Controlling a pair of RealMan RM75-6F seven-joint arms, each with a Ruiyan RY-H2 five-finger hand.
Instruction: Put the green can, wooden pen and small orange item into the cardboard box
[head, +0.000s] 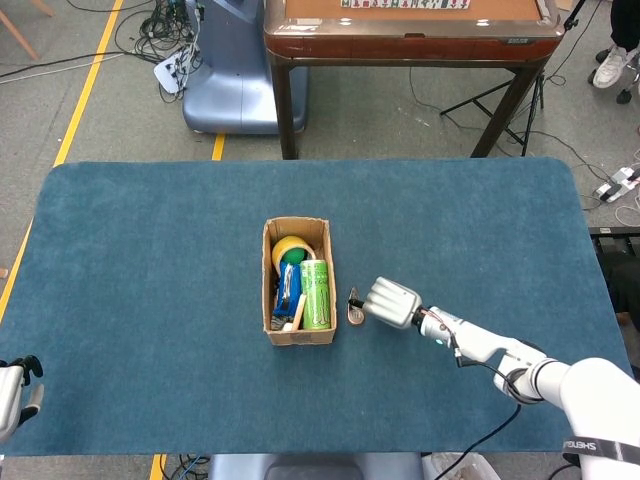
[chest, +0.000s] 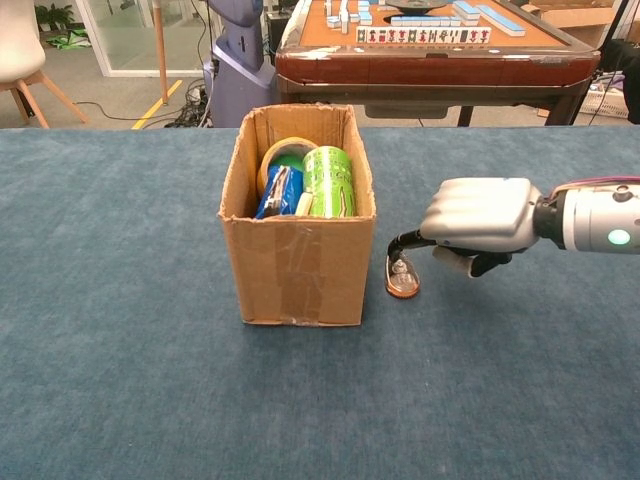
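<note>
The cardboard box (head: 297, 335) (chest: 300, 270) stands open-topped mid-table. Inside it the green can (head: 316, 293) (chest: 330, 180) lies along the right wall, and the pale wooden pen (head: 297, 312) (chest: 305, 203) leans at its left. The small orange item (head: 353, 312) (chest: 403, 282) rests on the cloth just right of the box, apart from its wall. My right hand (head: 392, 303) (chest: 478, 215) reaches in from the right with fingers curled and hooks the item with a dark fingertip. My left hand (head: 12, 395) shows only partly at the bottom left corner, fingers apart, holding nothing.
A yellow tape roll (head: 290, 248) and a blue packet (head: 288, 285) also fill the box. Beyond the blue table's far edge stand a wooden game table (head: 410, 30) (chest: 440, 50) and a blue machine base (head: 235, 70).
</note>
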